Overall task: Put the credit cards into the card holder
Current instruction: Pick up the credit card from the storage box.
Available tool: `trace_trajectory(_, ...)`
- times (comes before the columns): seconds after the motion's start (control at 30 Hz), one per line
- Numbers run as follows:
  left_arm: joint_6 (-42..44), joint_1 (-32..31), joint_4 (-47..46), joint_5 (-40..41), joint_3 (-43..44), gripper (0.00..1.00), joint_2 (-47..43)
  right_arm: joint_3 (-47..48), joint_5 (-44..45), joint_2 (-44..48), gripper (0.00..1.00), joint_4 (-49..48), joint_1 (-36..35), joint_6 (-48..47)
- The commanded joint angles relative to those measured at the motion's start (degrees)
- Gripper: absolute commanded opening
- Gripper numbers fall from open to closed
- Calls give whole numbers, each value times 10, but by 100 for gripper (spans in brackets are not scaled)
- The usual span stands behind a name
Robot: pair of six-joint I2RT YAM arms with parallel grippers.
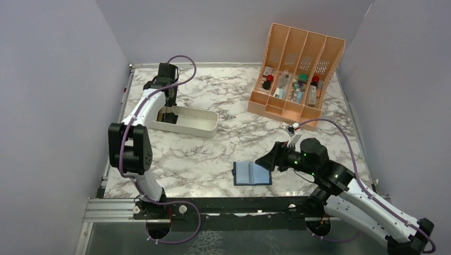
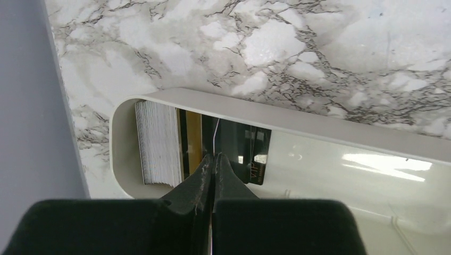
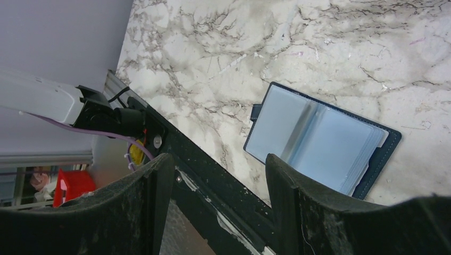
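Left wrist view: the left claw (image 2: 214, 156) is pressed shut above the tray (image 2: 298, 125). A thin pale edge stands up from between its tips. I take that for one card (image 2: 216, 135) pinched edge-on, though it is too thin to be sure. Below the tips stand the other cards (image 2: 158, 142): a tight white stack against the tray's end wall, then a gold one, then a dark one with print on it. All of them are in the tray at the far left of the surface (image 2: 319, 48).

The right claw (image 3: 217, 162) hangs wide open with nothing in it, just beside the holder (image 3: 319, 141). The holder lies open flat near the front edge of the surface, well apart from the tray. It is navy outside, with a small tab on one side and pale blue, layered pockets inside.

I see no card in those pockets, so I judge the job barely begun: at best the first card is gripped, and every card has yet to cross over and be slotted in.
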State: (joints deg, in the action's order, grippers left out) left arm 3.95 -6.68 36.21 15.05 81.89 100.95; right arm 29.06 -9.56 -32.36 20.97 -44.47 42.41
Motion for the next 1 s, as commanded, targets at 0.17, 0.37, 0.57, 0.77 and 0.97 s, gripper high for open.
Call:
trace_trajectory(0.17, -52, -4, 12, -70, -11, 0, -108, 1, -10, 3, 68, -20, -2, -3)
trace_trajectory(0.37, -67, -4, -2, -145, -41, 0, -172, -2, -12, 0, 68, -21, -3, 1)
trace_trajectory(0.57, -109, -4, -42, -248, -91, 0, -257, -1, -9, -2, 68, -15, -3, 8)
trace_trajectory(0.77, -172, -4, -91, -342, -144, 0, -319, -7, -16, -9, 68, -13, -3, 23)
trace_trajectory(0.97, -285, -4, -216, -463, -239, 0, -357, 2, -7, -22, 67, 5, -3, 31)
